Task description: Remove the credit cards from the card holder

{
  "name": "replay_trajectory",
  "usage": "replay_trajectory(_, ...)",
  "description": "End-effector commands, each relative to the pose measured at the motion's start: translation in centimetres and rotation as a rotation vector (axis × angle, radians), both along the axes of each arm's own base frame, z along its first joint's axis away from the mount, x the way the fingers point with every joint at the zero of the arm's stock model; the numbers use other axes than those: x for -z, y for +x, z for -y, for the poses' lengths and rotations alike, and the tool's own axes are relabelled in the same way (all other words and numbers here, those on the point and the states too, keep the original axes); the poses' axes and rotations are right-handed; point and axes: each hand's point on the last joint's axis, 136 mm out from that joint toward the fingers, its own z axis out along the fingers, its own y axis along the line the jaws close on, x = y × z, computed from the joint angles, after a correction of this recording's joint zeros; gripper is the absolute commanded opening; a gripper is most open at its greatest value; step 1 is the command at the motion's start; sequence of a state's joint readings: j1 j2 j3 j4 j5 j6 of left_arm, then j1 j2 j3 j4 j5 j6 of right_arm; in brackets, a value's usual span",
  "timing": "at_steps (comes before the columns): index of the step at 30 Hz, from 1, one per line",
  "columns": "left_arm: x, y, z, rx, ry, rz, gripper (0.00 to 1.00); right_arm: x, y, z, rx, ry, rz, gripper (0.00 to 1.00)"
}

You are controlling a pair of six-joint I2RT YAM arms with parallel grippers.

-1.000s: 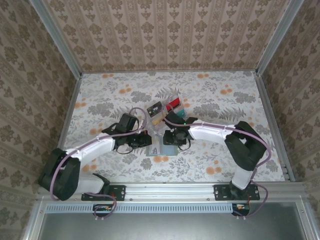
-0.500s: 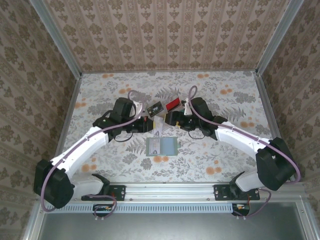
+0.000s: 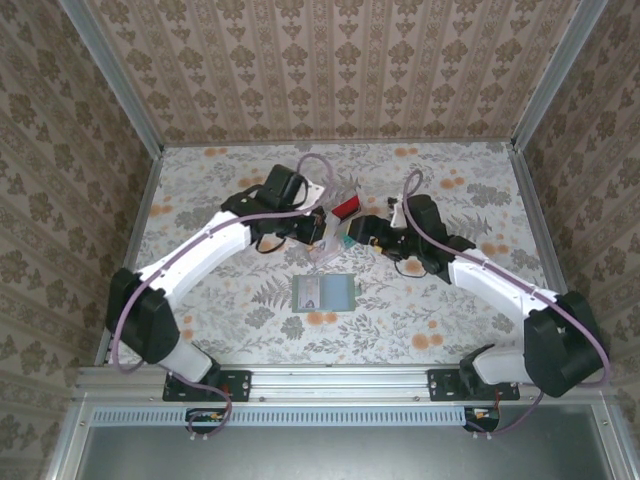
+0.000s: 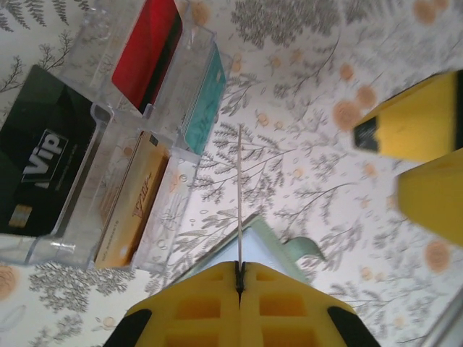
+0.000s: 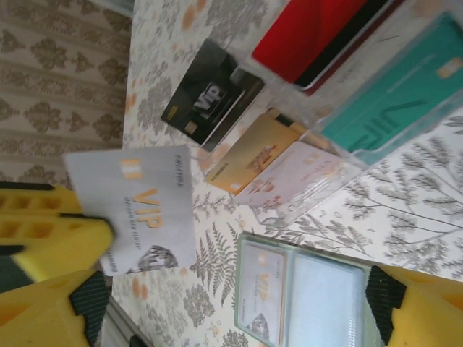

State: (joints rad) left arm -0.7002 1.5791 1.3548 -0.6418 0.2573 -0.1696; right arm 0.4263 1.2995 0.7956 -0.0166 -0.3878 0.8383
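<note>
**Q:** Hands?

**A:** Left gripper (image 4: 239, 271) is pinched tight on a grey card (image 5: 137, 217), gripping one end only. The card stands clear of the table (image 4: 304, 87). Right gripper (image 4: 383, 165) has its jaws wide and holds nothing. In the left wrist view it sits at 3 o'clock of the card, near but apart.

**Q:** Where's the rest?

**A:** The holder (image 5: 318, 293) lies flat and open. In the top view it is at 6 o'clock of both grippers, and nothing pins it. One pale card (image 5: 262, 293) sits in a panel, so the job looks unfinished. The clear tray (image 4: 101, 108) is at 9 to 10 o'clock of the grey card. It has the black (image 4: 40, 170), red (image 4: 148, 43), teal (image 4: 206, 97) and tan (image 4: 134, 195) cards slotted in.

**Q:** Risks?

**A:** My judgement only.
1. With such a short bite on one end, the card could pivot or slip if the arm swings.
2. The tray walls are thin and the slots narrow. A card lowered slightly off line would catch a divider, then ride up or shove the tray.
3. The right fingers are close, so a sideways move could clip the card.
4. The holder is soft and loose. Pulling the last card may drag or fold the holder rather than free the card, unless one hand braces it.
</note>
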Motion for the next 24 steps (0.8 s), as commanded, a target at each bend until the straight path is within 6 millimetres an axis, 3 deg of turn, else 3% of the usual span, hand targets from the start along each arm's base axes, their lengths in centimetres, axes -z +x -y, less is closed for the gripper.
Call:
replay_trajectory(1,1.1,-0.2,-0.5,0.118,0.169,0.066,0.0,1.4,-0.5,3.0,0.093,-0.092,-0.015,1.0)
replay_trajectory(8,2.9,-0.3,1.1,0.275,0.299,0.086,0.0,3.1,-1.0,8.0,0.236,-0.143,-0.065,1.0)
replay_trajectory(12,3.8,1.2,0.7,0.278,0.411,0.095,0.0,4.0,-1.6,9.8,0.28,-0.141,-0.102,1.0)
replay_trajectory(24,7.2,2.4,0.5,0.301,0.506,0.036,0.0,5.0,-2.4,11.0,0.306,-0.132,-0.147,1.0)
